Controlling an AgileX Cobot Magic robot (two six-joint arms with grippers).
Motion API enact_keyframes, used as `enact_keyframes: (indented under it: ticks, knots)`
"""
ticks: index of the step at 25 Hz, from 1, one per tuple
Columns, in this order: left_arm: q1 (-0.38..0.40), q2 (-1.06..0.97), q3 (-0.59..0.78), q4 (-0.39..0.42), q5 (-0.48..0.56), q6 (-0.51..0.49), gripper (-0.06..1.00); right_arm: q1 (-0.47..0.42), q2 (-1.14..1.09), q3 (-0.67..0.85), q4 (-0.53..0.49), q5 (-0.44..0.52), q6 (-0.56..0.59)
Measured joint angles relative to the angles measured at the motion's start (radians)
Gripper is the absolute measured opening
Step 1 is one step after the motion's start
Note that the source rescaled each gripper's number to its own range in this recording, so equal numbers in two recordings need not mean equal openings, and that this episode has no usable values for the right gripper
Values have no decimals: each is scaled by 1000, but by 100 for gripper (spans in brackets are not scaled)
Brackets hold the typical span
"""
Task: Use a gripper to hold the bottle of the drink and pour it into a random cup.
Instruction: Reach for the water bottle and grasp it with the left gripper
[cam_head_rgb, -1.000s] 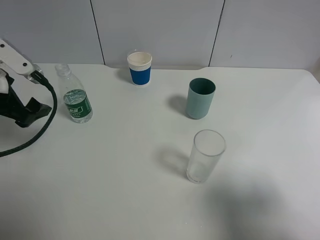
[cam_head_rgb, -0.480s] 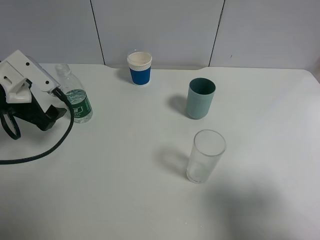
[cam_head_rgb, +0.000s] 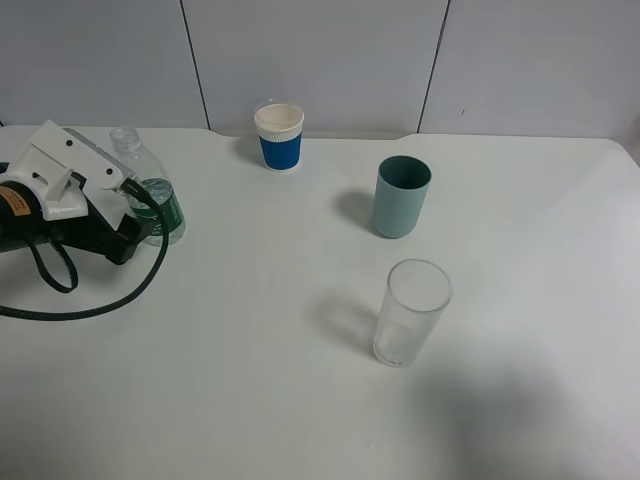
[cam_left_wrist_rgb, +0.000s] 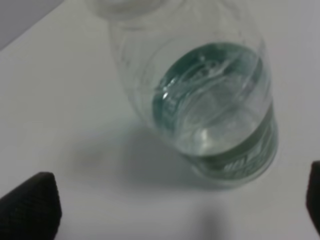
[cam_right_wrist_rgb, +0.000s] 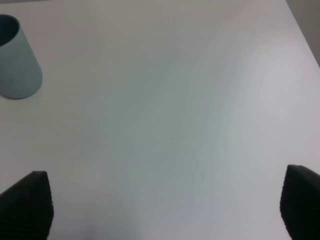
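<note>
The bottle of the drink (cam_head_rgb: 150, 190), clear with a green label band, stands upright at the table's left. My left gripper (cam_head_rgb: 135, 228), a white blocky head on a black arm, has come in from the left and hides the bottle's lower left side. In the left wrist view the bottle (cam_left_wrist_rgb: 215, 115) fills the middle, with the left gripper (cam_left_wrist_rgb: 172, 210) open and one black fingertip (cam_left_wrist_rgb: 30, 205) wide on either side, not touching it. The cup (cam_head_rgb: 279, 137), white paper with a blue sleeve, stands at the back. My right gripper (cam_right_wrist_rgb: 162, 205) is open over bare table.
A teal-green plastic cup (cam_head_rgb: 401, 197) stands right of centre and shows in the right wrist view as the teal cup (cam_right_wrist_rgb: 15, 60). A tall clear glass tumbler (cam_head_rgb: 410, 312) stands nearer the front. A black cable (cam_head_rgb: 90, 305) loops on the table under the left arm.
My left gripper has moved right, from the table's left edge up to the bottle, and now overlaps its lower side. The bottle and the cups have not moved.
</note>
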Motion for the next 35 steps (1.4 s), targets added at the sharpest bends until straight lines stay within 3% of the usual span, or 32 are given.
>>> enact_keyframes:
  ticks: [8, 19, 24, 35]
  knots:
    - [0, 138, -1, 83, -204, -205, 100, 0, 0, 0, 0, 0, 0]
    - [0, 341, -1, 86, -527, -335, 100, 0, 0, 0, 0, 0, 0]
    - [0, 403, 1, 117, -599, -335, 100, 0, 0, 0, 0, 0, 0]
    - [0, 444, -74, 134, -638, -366, 100, 0, 0, 0, 0, 0, 0]
